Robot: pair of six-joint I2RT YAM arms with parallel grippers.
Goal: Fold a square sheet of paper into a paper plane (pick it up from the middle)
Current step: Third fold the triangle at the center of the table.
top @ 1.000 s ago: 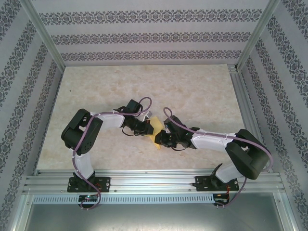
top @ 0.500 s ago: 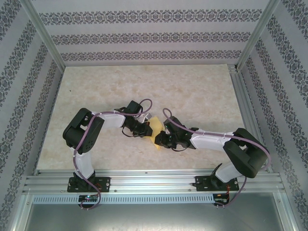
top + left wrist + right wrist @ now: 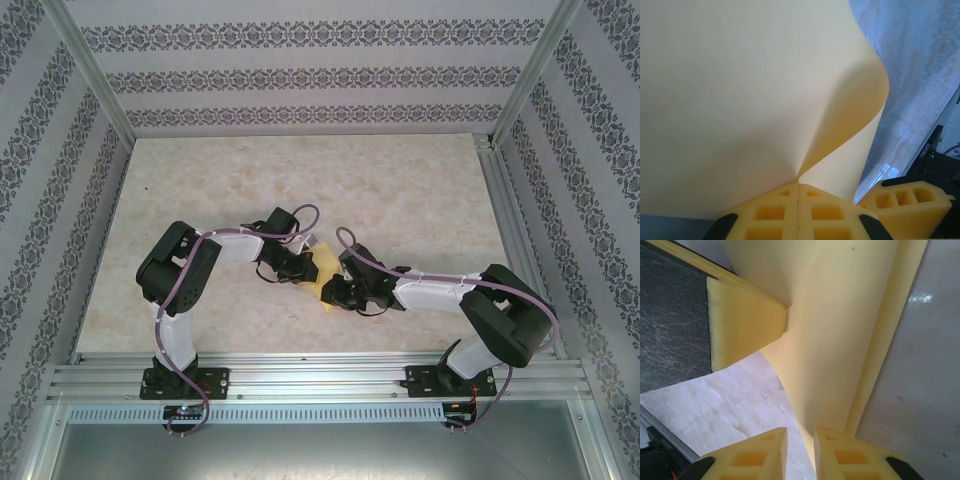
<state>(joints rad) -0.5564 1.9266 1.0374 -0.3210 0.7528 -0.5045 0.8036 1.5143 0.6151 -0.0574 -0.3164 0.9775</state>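
At table centre, top view: my two arms meet wrist to wrist over the marble table (image 3: 400, 190).

Item 1, left pincer (image 3: 798, 186): fingers pressed flat together, clamped on the lower edge of the square sheet of paper (image 3: 740, 100). From that pinch the sheet rises and bows in a soft curl to the right.

Item 2, right pincer (image 3: 801, 435): fingers narrowly apart, a slit between them. An edge of the sheet runs down into that slit, and the fingers straddle it without clamping it.

Item 3, sheet: held off the table between both pincers, mostly hidden by them from above.

Change since a second ago: my left elbow has swung in toward the centre but the left pincer has stayed in place, and about as much yellow shows between it and the right one. My right arm has barely shifted.
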